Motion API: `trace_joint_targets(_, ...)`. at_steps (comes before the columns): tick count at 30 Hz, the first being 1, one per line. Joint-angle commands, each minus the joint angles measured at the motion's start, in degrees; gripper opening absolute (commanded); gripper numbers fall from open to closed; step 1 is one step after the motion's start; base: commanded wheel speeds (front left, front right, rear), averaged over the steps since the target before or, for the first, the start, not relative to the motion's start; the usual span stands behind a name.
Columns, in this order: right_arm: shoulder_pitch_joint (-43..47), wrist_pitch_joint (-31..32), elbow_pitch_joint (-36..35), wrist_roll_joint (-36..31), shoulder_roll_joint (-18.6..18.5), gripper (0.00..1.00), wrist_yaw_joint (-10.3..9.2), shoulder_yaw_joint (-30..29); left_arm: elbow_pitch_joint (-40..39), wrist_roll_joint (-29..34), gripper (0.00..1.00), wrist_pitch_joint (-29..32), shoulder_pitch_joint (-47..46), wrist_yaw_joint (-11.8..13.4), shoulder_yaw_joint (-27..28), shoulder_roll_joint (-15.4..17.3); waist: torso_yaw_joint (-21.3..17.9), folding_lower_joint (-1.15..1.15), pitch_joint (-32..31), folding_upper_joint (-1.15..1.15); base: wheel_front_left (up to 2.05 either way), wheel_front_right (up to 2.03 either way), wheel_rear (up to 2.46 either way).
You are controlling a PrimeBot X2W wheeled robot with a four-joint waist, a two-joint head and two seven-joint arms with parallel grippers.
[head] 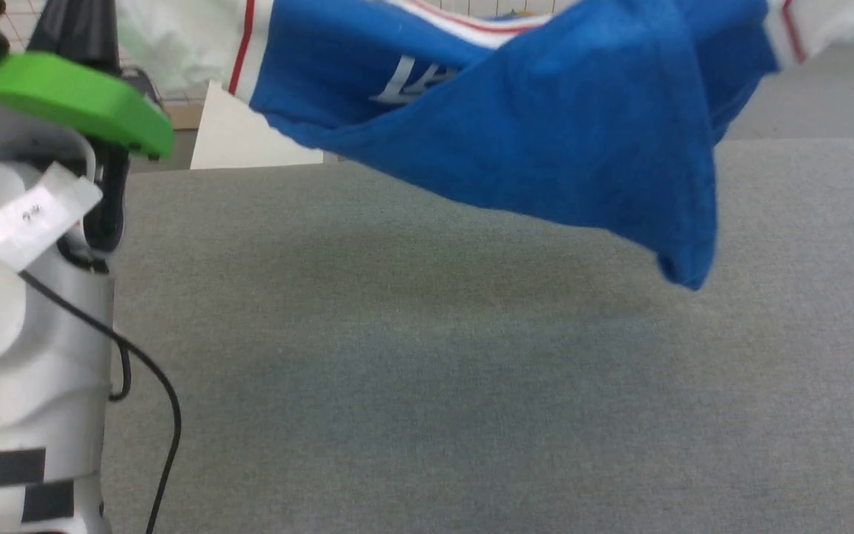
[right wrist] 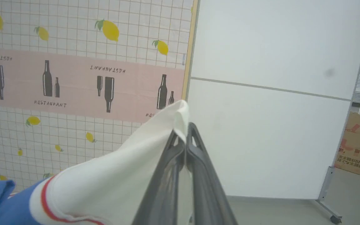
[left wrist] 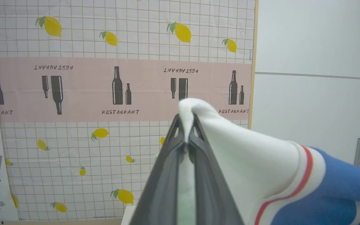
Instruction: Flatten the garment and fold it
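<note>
Closest to the lens in the left wrist view are the two dark fingers of the left gripper (left wrist: 186,139). They're pinched tight together on a white bit of the jersey (left wrist: 248,162), with a little nub of cloth poking out above the tips. From there the white panel runs off to the lower right of the frame, past a red stripe and into the blue.

Same deal in the right wrist view: the right gripper (right wrist: 185,140) is clamped on a white corner. The fabric drapes down to the lower left of the frame, red stripe first, then blue in the bottom left corner.

In the head view the jersey is stretched across the top of the frame, hanging over the grey table (head: 471,371) and looking clear of it. The lowest blue fold sags right of centre. White lettering shows on the blue at upper middle, too blurry to read. A pale robot arm (head: 19,319) sits at lower left, with a green piece (head: 64,96) above it and a black cable (head: 167,400) looping down beside it.

Behind the fingers in both wrist views there's a lemon-and-bottle print backdrop (left wrist: 105,93) and a plain white wall panel (left wrist: 308,93). A cardboard box (right wrist: 359,147) sits at the right edge.
</note>
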Motion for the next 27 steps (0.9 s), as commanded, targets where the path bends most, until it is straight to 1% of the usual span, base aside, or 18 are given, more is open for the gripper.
trace_joint_targets(1,-2.16,-1.45,0.63,-0.81,0.86,0.0,-0.11,-0.99,1.05,0.29,0.0,-0.49,-2.05,-0.56,-0.47,-0.09,-0.5,0.0,1.3,0.35,0.0,0.0,0.0)
trace_joint_targets(5,-6.05,-2.39,4.24,-2.57,1.86,0.0,-0.11,-2.26,4.99,1.06,0.0,-0.92,-6.35,-0.84,-1.53,-0.04,-0.8,0.0,3.3,0.35,0.0,0.0,0.0)
trace_joint_targets(8,-8.54,-1.65,7.81,-3.86,2.29,0.0,-0.11,-1.85,8.77,1.36,0.0,-0.56,-9.33,-0.75,-1.85,0.13,-1.18,0.0,5.1,0.35,0.0,0.0,0.0)
trace_joint_targets(12,-13.19,0.32,12.32,-4.87,3.02,0.0,-0.11,0.09,13.26,1.08,0.0,1.02,-15.12,-0.51,-1.86,0.17,-1.92,0.0,9.52,0.35,0.0,0.0,0.0)
trace_joint_targets(16,-20.31,0.51,15.66,-5.56,5.32,0.0,-0.11,-0.26,15.6,0.15,0.0,1.49,-23.01,1.0,-0.38,-0.12,-2.94,0.0,15.68,0.35,0.0,0.0,0.0)
trace_joint_targets(20,-28.76,-3.02,16.94,-7.66,7.83,0.0,-0.11,-3.17,16.2,0.1,0.0,-0.09,-31.46,3.12,1.19,-0.02,-3.46,0.0,22.15,0.35,0.0,0.0,0.0)
trace_joint_targets(23,-34.92,-8.07,17.12,-10.41,9.3,0.0,-0.11,-5.24,15.9,-0.28,0.0,-3.32,-37.03,4.84,3.01,-0.12,-3.61,0.0,26.03,0.35,0.0,0.0,0.0)
trace_joint_targets(25,-37.84,-11.36,17.17,-11.55,10.24,0.0,-0.11,-5.91,15.65,-0.23,0.0,-5.63,-39.62,5.16,3.6,0.06,-3.65,0.0,27.74,0.35,0.0,0.0,0.0)
trace_joint_targets(27,-39.5,-13.82,17.58,-11.95,10.73,0.0,-0.11,-5.79,15.68,-0.29,0.0,-7.7,-41.17,4.93,3.86,0.15,-3.61,0.0,28.79,0.35,0.0,0.0,0.0)
